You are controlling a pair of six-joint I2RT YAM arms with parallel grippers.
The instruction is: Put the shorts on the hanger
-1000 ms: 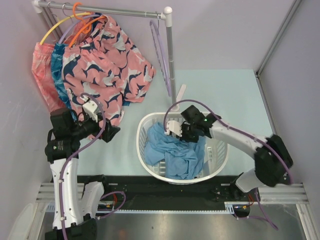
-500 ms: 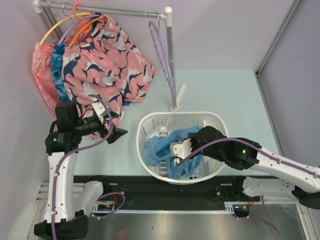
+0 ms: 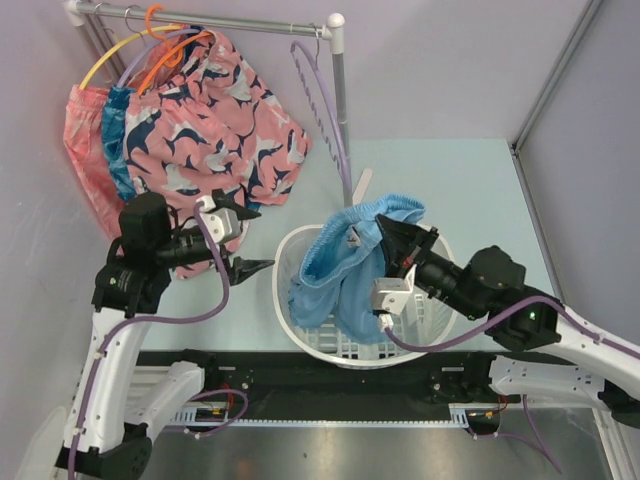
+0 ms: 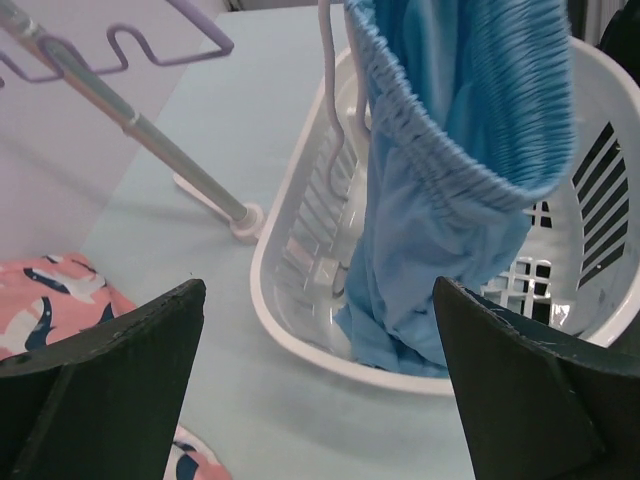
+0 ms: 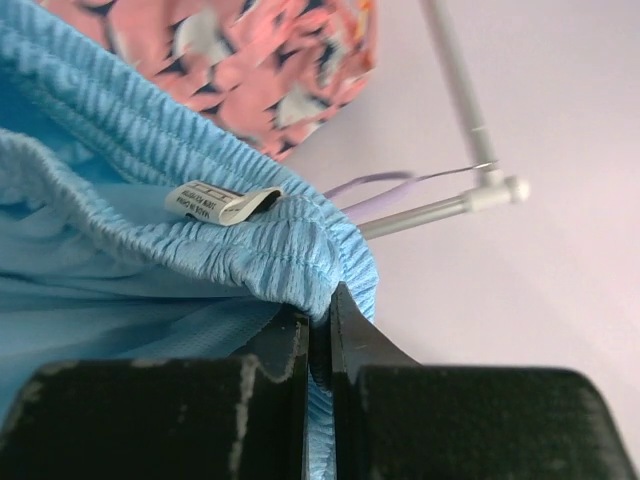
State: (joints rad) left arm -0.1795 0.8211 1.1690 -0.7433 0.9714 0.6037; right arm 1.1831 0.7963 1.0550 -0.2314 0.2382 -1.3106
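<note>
My right gripper (image 3: pixel 385 231) is shut on the elastic waistband of the light-blue shorts (image 3: pixel 340 268). It holds them up over the white basket (image 3: pixel 300 330), with the lower fabric still hanging inside. The right wrist view shows the waistband (image 5: pixel 200 250), with its white label, pinched in the right gripper (image 5: pixel 320 300). The lavender hanger (image 3: pixel 325 105) hangs from the right end of the rail, beyond the basket. It also shows in the left wrist view (image 4: pixel 150 45). My left gripper (image 3: pixel 252 240) is open and empty, left of the basket and facing the shorts (image 4: pixel 450 150).
A white rack rail (image 3: pixel 250 22) runs along the back with its upright pole (image 3: pixel 342 120) and foot (image 3: pixel 360 188) behind the basket. Pink patterned shorts (image 3: pixel 215 120), teal shorts (image 3: pixel 120 150) and orange and yellow hangers hang at the rail's left end, just above my left arm.
The right gripper has risen with the shorts' waistband, pulling them up out of the basket. The left arm has swung right towards the basket. The hanger has shifted slightly.
</note>
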